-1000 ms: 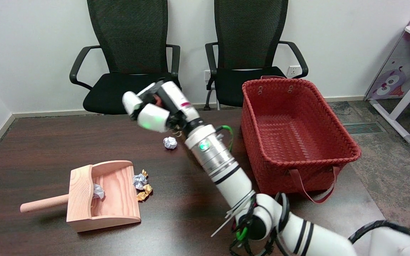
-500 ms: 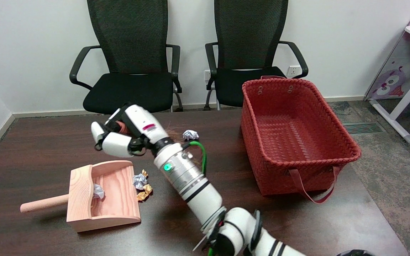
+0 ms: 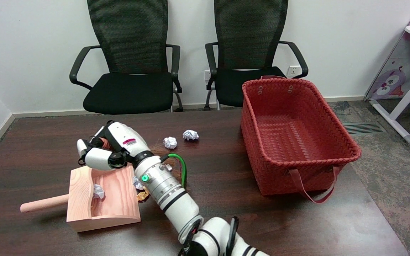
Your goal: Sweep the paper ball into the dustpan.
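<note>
Dark wood tabletop (image 3: 48, 142) runs across the picture, with two black chairs (image 3: 130, 60) against the wall at twelve o'clock. At eight o'clock lies the wooden dustpan (image 3: 101, 201), one crumpled ball (image 3: 98, 191) already inside. Over its far rim hangs the right hand (image 3: 107, 151), fingers curled round something reddish-brown with bristles trailing behind the wrist, likely a brush. A second ago the hand was high near the centre; it has swung down and left to the pan. Wrappers (image 3: 140, 188) at the pan's mouth are half hidden by the forearm. Two white paper balls (image 3: 170, 142) remain just above the centre, unswept, so the sweep must start from behind them. At three o'clock stands the red basket (image 3: 297, 135).
</note>
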`<state>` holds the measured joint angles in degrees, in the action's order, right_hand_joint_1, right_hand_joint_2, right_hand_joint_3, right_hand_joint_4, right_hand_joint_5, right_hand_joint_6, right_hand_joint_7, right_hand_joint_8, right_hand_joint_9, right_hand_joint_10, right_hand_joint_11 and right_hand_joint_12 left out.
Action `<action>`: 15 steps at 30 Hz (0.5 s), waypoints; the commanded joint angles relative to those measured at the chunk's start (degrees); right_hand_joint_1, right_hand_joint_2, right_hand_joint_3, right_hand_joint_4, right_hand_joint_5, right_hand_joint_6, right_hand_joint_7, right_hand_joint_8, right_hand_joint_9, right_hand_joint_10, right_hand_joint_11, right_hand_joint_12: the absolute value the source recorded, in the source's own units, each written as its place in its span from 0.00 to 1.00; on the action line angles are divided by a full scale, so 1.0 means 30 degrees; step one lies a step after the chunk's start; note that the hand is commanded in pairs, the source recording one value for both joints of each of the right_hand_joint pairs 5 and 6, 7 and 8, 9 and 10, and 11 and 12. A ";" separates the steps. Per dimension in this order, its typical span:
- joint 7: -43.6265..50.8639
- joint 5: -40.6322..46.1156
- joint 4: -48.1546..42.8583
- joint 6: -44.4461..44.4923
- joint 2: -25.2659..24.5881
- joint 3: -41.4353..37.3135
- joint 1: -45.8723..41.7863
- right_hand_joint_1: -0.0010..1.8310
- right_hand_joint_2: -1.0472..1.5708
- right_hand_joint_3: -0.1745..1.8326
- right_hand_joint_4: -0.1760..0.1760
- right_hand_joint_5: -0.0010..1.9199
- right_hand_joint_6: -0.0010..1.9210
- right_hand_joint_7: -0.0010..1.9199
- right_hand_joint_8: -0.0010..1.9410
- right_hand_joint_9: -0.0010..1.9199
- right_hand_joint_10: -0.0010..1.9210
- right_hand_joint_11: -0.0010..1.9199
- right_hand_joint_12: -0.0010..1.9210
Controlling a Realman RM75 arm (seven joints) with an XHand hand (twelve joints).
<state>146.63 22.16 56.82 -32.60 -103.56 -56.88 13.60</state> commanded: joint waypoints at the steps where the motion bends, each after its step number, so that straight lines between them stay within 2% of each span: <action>1: 0.0023 0.2793 -0.4274 -0.1672 -0.1854 0.0691 0.1583 0.50 1.00 1.00 0.85 1.00 1.00 1.00 0.99 1.00 1.00 1.00 1.00; 5: 0.0010 0.4475 -0.4373 -0.2278 -0.1796 0.1288 0.1783 0.49 1.00 1.00 0.84 1.00 1.00 1.00 0.99 1.00 1.00 1.00 1.00; 6: -0.0068 0.4972 -0.4511 -0.2602 -0.1769 0.1545 0.1853 0.49 1.00 1.00 0.89 1.00 1.00 1.00 0.99 1.00 1.00 1.00 1.00; 7: -0.0217 0.5403 -0.4661 -0.2914 -0.1737 0.1821 0.1936 0.48 1.00 1.00 0.81 1.00 1.00 1.00 0.99 1.00 1.00 1.00 1.00; 9: -0.0586 0.6205 -0.5000 -0.3407 -0.1653 0.2314 0.2125 0.47 1.00 1.00 0.71 1.00 1.00 1.00 0.99 1.00 1.00 1.00 1.00; 15: -0.2634 0.8159 -0.5488 -0.4652 -0.1563 0.3666 0.2548 0.45 1.00 1.00 0.64 1.00 1.00 1.00 0.99 1.00 1.00 1.00 1.00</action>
<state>146.18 31.69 47.23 -37.77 -107.36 -54.03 17.35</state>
